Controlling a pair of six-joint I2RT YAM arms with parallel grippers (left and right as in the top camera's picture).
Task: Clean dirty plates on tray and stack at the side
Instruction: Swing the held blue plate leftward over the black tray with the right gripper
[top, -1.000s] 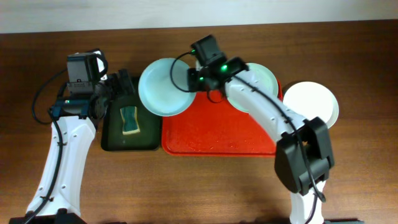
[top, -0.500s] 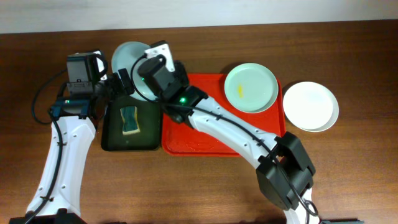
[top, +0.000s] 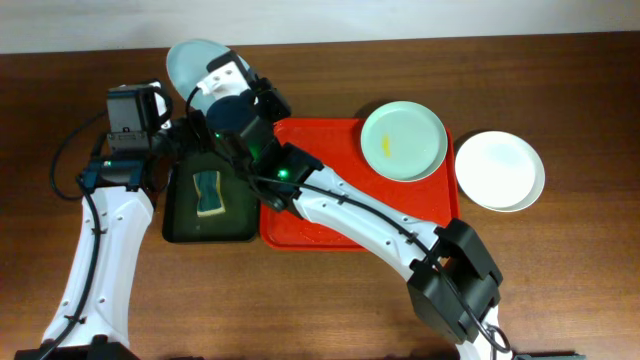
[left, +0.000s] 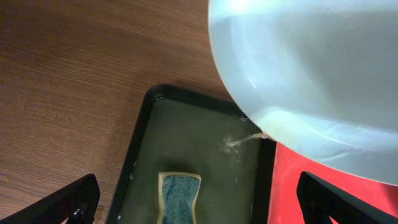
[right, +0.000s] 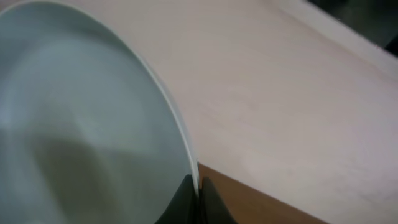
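My right gripper (top: 222, 82) is shut on the rim of a pale blue-green plate (top: 192, 62), holding it tilted in the air above the far end of the dark green tray (top: 178, 225). The plate fills the left of the right wrist view (right: 81, 124), pinched between the fingers (right: 198, 193), and hangs at the top right of the left wrist view (left: 311, 74). My left gripper (left: 199, 205) is open, over the green tray and the sponge (left: 178, 198). A second pale blue-green plate (top: 403, 140) with a yellow smear lies on the red tray (top: 330, 225). A white plate (top: 500, 170) lies on the table, right of the tray.
The sponge (top: 208, 193), blue-green with a yellow edge, lies in the dark green tray left of the red tray. The table's far edge meets a pale wall (right: 298, 93) just behind the lifted plate.
My right arm has carried the pale blue-green plate leftward off the red tray and up, tilting it over the green tray's far end. The left arm has not moved.
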